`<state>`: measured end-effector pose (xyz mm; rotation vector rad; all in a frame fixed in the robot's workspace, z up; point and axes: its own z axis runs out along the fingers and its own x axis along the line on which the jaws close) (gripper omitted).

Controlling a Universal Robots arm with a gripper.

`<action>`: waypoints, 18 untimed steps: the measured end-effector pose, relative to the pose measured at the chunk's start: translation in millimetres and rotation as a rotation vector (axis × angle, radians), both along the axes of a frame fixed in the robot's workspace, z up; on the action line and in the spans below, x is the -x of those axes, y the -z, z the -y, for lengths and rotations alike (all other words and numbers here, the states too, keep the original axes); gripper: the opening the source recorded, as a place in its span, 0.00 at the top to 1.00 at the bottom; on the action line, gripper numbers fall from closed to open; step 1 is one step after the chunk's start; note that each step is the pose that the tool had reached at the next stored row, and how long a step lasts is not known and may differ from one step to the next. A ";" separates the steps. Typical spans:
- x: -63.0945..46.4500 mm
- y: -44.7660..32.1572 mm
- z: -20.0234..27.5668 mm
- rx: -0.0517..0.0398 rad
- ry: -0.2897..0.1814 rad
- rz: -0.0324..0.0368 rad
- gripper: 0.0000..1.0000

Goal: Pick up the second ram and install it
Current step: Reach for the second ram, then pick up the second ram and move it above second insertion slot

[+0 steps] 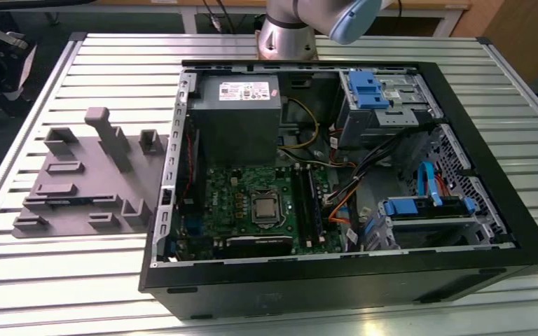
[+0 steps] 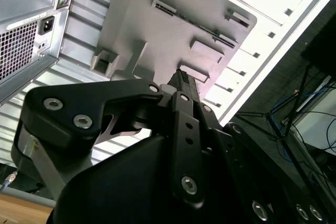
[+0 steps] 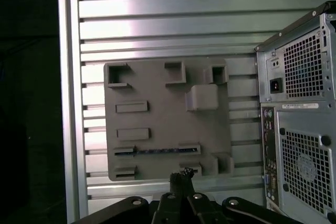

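The second ram (image 3: 157, 151) is a thin dark blue-green stick standing on its long edge in a long slot of the grey holder tray (image 3: 157, 85). In the exterior view the ram (image 1: 68, 203) shows as a bluish strip near the tray's (image 1: 73, 185) front. My gripper (image 3: 181, 173) hangs high over the tray's edge, well above the stick, fingers together with nothing between them. In the second wrist view the gripper (image 2: 184, 77) points down at the tray (image 2: 157, 30). The black memory slots (image 1: 305, 206) run beside the processor on the green motherboard (image 1: 241, 203).
The open black computer case (image 1: 493, 175) lies on a slatted metal table (image 1: 110, 63), to the exterior view's right of the tray. Inside are a grey power supply (image 1: 235, 105), blue drive brackets (image 1: 367, 87) and loose cables. The arm's base (image 1: 286, 38) stands behind the case.
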<state>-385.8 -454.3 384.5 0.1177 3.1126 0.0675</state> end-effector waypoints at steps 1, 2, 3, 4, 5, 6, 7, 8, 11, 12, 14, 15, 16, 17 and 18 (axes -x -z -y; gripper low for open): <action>0.0 0.0 0.0 -0.0001 0.000 0.0001 0.89; 0.2 0.0 -0.1 0.0000 0.000 0.0001 0.89; 0.2 0.1 -0.1 -0.0001 0.000 0.0001 0.89; 0.2 0.0 0.0 -0.0001 0.000 0.0000 0.89; 0.2 0.0 -0.1 0.0000 0.000 0.0001 0.89; 0.2 0.0 0.0 -0.0001 0.000 0.0000 0.89; 0.2 0.0 0.0 0.0000 0.000 0.0001 0.89; 0.2 0.0 0.0 0.0000 0.000 0.0001 0.89; 0.3 0.1 0.0 -0.0001 0.000 0.0001 0.89; 0.3 0.0 -0.1 0.0000 0.000 0.0001 0.89; 0.3 0.0 0.0 0.0000 0.000 0.0001 0.89; 0.3 0.0 -0.1 0.0000 -0.003 0.0001 0.89; 0.3 0.0 -0.1 0.0000 -0.008 0.0001 0.89; 0.4 0.1 0.0 -0.0001 -0.014 0.0000 0.89; 0.4 0.1 0.0 0.0000 -0.025 0.0001 0.89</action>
